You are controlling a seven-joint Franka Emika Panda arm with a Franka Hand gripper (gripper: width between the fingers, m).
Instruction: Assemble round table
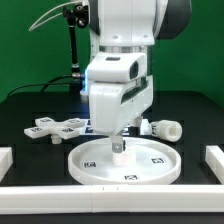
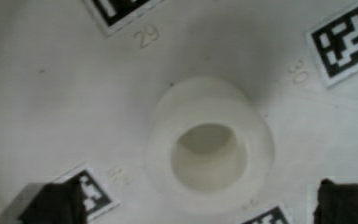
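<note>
exterior: post (image 1: 165, 128), cross piece (image 1: 62, 127) | wrist: hub (image 2: 208, 145) hollow inside

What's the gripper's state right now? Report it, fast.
Gripper: open, holding nothing; its fingers stand wide apart, clear of the hub of the large disc.

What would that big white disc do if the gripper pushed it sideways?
The big white disc lies wide and flat, so it would probably slide rather than tip or roll. It looks like stiff moulded plastic with a raised rim, so it likely would not flex. Its smooth surface might be slippery; the central hub seems the easier place to grip.
</note>
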